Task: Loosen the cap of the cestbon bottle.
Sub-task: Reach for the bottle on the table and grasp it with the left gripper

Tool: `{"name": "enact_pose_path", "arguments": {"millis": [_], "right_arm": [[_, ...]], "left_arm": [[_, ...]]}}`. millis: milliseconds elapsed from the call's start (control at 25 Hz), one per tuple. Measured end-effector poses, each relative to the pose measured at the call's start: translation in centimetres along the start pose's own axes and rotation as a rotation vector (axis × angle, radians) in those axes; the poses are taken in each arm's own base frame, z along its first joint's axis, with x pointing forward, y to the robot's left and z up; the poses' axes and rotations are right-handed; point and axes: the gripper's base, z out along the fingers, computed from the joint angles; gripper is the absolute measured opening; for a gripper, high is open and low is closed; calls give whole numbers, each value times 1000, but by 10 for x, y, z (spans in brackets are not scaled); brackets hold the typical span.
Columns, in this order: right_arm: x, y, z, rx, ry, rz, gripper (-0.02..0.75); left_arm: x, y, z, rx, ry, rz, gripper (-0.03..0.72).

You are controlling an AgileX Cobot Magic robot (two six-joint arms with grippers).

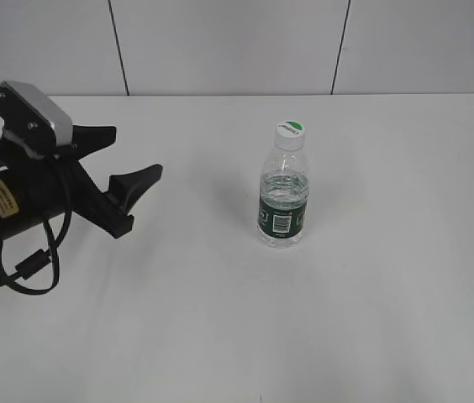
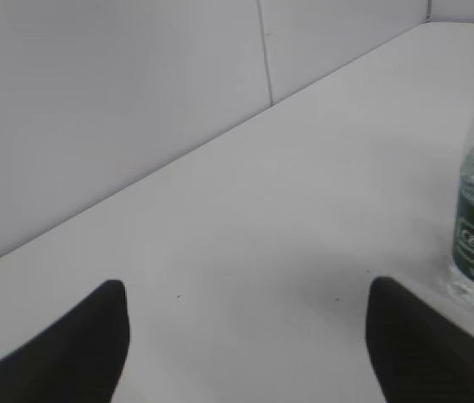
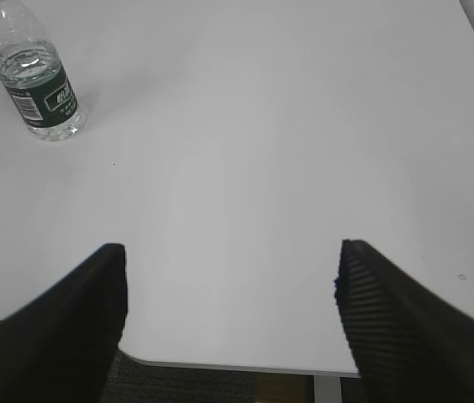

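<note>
Cestbon bottle (image 1: 283,197) upright mid-frame: light, thin-walled, tippy. One gripper should clamp the label, one the ridged cap (image 1: 290,129). Left gripper (image 1: 125,165) and right gripper (image 3: 229,290) both spread wide, empty.

cestbon bottle (image 1: 284,197) stands alone mid-worktop (image 1: 371,319), open surface on every side. Left hand (image 1: 128,155) well apart from it, nothing between.
</note>
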Motion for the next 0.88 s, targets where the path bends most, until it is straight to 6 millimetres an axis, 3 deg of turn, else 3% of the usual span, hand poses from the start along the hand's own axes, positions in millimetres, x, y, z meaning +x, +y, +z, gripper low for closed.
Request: {"name": "enact_pose_path", "arguments": {"millis": [520, 880], "right_arm": [[0, 0, 0, 0, 0, 0, 588], [0, 0, 0, 0, 0, 0, 588]], "left_arm": [[1, -9, 28, 236, -50, -60, 535], [20, -17, 40, 340, -10, -85, 559]]}}
